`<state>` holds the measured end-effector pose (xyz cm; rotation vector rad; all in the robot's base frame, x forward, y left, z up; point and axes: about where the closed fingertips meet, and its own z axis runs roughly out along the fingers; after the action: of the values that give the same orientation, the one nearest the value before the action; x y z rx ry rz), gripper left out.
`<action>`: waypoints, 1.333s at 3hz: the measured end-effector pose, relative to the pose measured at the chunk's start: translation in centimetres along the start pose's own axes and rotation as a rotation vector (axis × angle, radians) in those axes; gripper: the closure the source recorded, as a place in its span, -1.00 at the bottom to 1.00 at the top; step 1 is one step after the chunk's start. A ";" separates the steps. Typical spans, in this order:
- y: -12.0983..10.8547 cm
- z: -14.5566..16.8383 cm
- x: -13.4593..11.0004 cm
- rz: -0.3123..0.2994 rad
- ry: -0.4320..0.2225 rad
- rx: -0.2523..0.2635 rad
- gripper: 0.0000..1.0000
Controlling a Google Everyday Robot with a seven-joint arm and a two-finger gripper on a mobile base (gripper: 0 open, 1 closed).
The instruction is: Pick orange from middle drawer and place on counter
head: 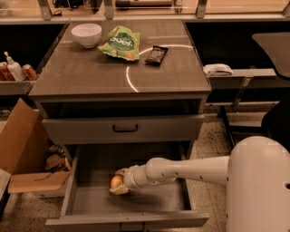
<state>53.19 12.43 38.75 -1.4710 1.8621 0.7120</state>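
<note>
The orange (115, 181) is in the open middle drawer (84, 201), left of its centre, clasped between the fingers of the gripper (118, 182), which reaches in from the right. On the counter (86, 72) above sit a white bowl (86, 35), a green bag (120, 43) and a dark packet (157, 55).

Speckled floor (209, 152), open cardboard box (20, 140) at left, pale ledge (235, 18) with metal posts (108, 8) behind, dim warm light.
</note>
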 end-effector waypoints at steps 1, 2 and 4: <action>0.7 -3.6 -1.7 -0.065 -0.050 -0.002 1.00; 0.8 -8.5 -3.6 -0.116 -0.152 0.008 1.00; 1.0 -12.3 -4.9 -0.163 -0.236 -0.017 1.00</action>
<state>51.03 6.50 50.42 -1.4613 1.5441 0.7871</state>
